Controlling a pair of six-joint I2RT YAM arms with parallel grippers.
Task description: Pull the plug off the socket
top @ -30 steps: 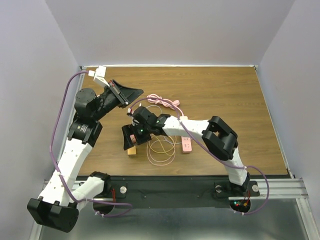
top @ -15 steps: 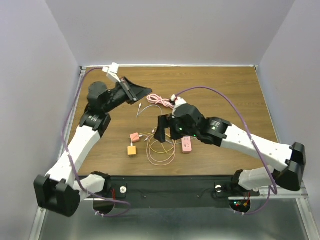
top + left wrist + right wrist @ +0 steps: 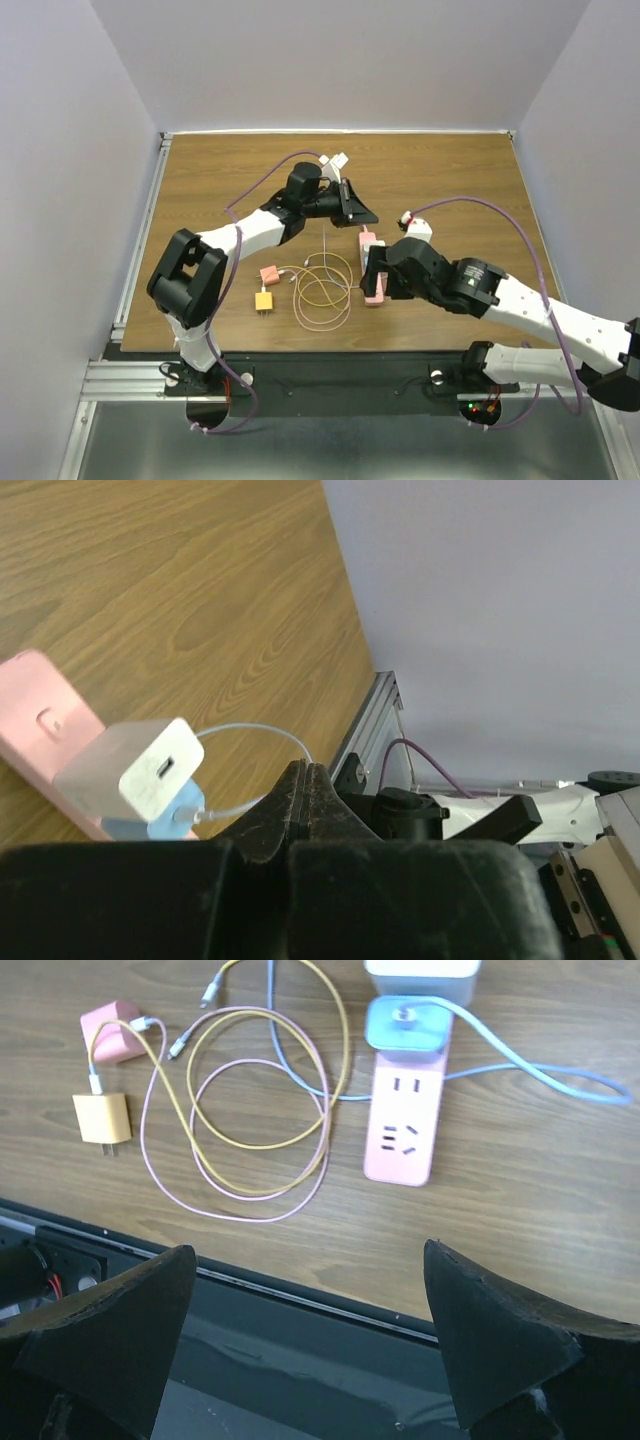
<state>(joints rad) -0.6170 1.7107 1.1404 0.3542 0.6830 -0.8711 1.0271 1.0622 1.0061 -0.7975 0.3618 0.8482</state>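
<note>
The pink power strip (image 3: 404, 1136) lies flat on the wooden table, also in the top view (image 3: 374, 293) and the left wrist view (image 3: 35, 720). A blue plug (image 3: 408, 1024) with a light blue cable sits in its far end, and a white adapter (image 3: 421, 970) is plugged in beside it (image 3: 143, 768). My left gripper (image 3: 303, 780) is shut and empty, just beyond the strip's far end (image 3: 358, 212). My right gripper (image 3: 310, 1350) is open and empty, hovering above the strip's near end. The strip's own cord is hidden.
A small pink cube adapter (image 3: 110, 1030) and a yellow adapter (image 3: 101, 1118) lie left of the strip, with looped yellow and pink cables (image 3: 250, 1130) between. The table's front edge and black rail (image 3: 300, 1300) run under my right gripper. Grey walls enclose the table.
My left arm swung from the back left corner to the middle, over the strip's far end. My right arm pulled back to the right, its gripper now over the strip's near end.
</note>
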